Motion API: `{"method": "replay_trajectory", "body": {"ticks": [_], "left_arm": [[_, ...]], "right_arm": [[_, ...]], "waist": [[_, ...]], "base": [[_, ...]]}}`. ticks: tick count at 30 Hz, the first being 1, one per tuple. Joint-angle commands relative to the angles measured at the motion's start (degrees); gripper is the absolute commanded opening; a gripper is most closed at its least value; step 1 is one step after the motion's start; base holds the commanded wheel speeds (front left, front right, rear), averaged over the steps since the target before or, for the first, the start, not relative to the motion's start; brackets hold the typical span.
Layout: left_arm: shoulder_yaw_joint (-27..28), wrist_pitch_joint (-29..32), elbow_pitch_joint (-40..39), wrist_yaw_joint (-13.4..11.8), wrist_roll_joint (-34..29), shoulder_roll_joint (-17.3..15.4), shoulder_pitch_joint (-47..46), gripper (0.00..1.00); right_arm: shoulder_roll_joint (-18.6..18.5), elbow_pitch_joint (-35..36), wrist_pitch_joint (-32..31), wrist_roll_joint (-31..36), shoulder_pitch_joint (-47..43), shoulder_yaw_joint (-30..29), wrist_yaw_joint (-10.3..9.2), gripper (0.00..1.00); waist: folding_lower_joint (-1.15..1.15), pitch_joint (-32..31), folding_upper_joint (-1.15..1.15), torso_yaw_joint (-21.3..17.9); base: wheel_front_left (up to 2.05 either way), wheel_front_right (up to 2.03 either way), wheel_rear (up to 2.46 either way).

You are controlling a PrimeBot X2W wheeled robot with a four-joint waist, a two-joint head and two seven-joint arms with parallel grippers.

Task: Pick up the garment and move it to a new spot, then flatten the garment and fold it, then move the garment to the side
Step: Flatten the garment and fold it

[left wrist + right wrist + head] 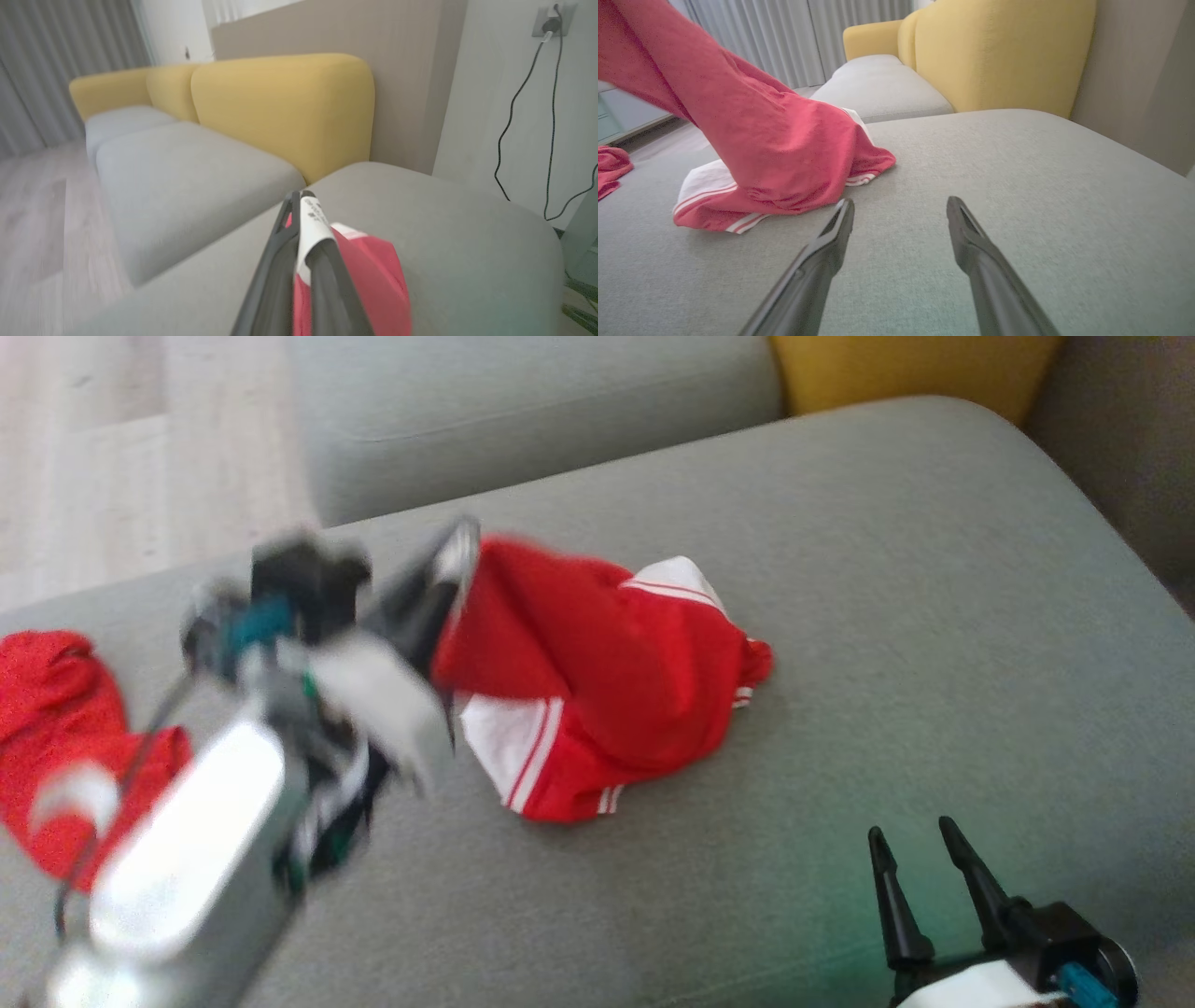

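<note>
red fabric garment with white striped trim [597,681] lay bunched at the frame's centre on the grey sofa cushion [934,616], its upper edge raised in the left pincer [455,555], clenched on it. the right pincer [912,831] hung released at lower right, apart from the cloth.

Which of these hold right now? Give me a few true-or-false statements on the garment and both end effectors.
1. The left end effector is shut on the red garment. True.
2. The right end effector grips the garment too. False: it is open and empty, apart from the garment, over the grey cushion.
3. The garment hangs wholly clear of the cushion. False: its lower part rests on it.
4. A second red cloth lies at the left of the head view. True.
</note>
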State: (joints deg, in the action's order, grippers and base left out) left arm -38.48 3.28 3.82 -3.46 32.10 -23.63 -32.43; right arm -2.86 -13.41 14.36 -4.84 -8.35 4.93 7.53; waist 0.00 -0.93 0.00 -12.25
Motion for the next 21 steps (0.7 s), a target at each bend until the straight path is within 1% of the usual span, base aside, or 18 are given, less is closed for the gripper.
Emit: {"method": "replay_trajectory", "body": {"ticks": [1,3,5,6,9,12,14,17,18,21], "left_arm": [[2.58,0.93,-6.69,-2.70,1.60,-2.91,2.64,0.00],[1.95,1.67,-11.87,-5.76,2.68,-4.38,10.68,0.00],[1.39,1.36,-15.16,-8.15,4.02,-5.30,18.07,0.00],[1.20,0.82,-15.82,-9.41,3.96,-6.00,21.27,0.00],[0.10,-1.42,-15.75,-11.52,3.91,-7.14,29.03,0.00],[-1.03,-4.14,-12.86,-12.30,3.15,-7.66,33.71,0.00],[-0.67,-6.09,-10.35,-12.49,4.01,-6.98,35.47,0.00],[-0.35,-8.08,-6.42,-12.43,4.38,-6.44,36.40,0.00],[-0.35,-8.08,-6.42,-12.43,4.38,-6.44,36.40,0.00],[-1.12,-8.71,-1.56,-11.89,4.38,-5.62,36.60,0.00]], "right_arm": [[-0.24,2.34,0.63,0.58,1.71,1.08,-0.04,1.00],[-0.23,2.63,0.63,0.75,1.65,0.86,-0.04,1.00],[-0.22,2.88,0.63,0.88,1.82,0.73,-0.04,1.00],[-0.22,2.92,0.63,0.90,1.94,0.82,-0.04,1.00],[-0.39,2.80,0.63,1.06,2.24,1.14,-0.04,1.00],[-0.46,2.65,0.63,1.09,2.33,0.98,-0.04,1.00],[-0.55,2.50,0.63,1.10,2.20,0.92,-0.04,1.00],[-0.60,2.28,0.63,1.14,2.06,1.25,-0.04,1.00],[-0.60,2.28,0.63,1.14,2.06,1.25,-0.04,1.00],[-0.60,2.09,0.63,1.13,2.36,1.65,-0.04,1.00]], "waist": [[0.00,-1.14,0.00,3.15],[0.00,-1.25,0.00,4.45],[0.00,-1.28,0.00,5.71],[0.00,-1.33,0.00,6.25],[0.00,-1.52,0.00,7.71],[0.00,-1.70,0.00,8.88],[0.00,-1.88,0.00,9.62],[0.00,-2.04,0.00,10.15],[0.00,-2.04,0.00,10.15],[0.00,-2.09,0.00,10.01]], "base": [[0.00,0.00,0.00],[0.00,0.00,0.00],[0.00,0.00,0.00],[0.00,0.00,0.00],[0.00,0.00,0.00],[0.00,0.00,0.00],[0.00,0.00,0.00],[0.00,0.00,0.00],[0.00,0.00,0.00],[0.00,0.00,0.00]]}}
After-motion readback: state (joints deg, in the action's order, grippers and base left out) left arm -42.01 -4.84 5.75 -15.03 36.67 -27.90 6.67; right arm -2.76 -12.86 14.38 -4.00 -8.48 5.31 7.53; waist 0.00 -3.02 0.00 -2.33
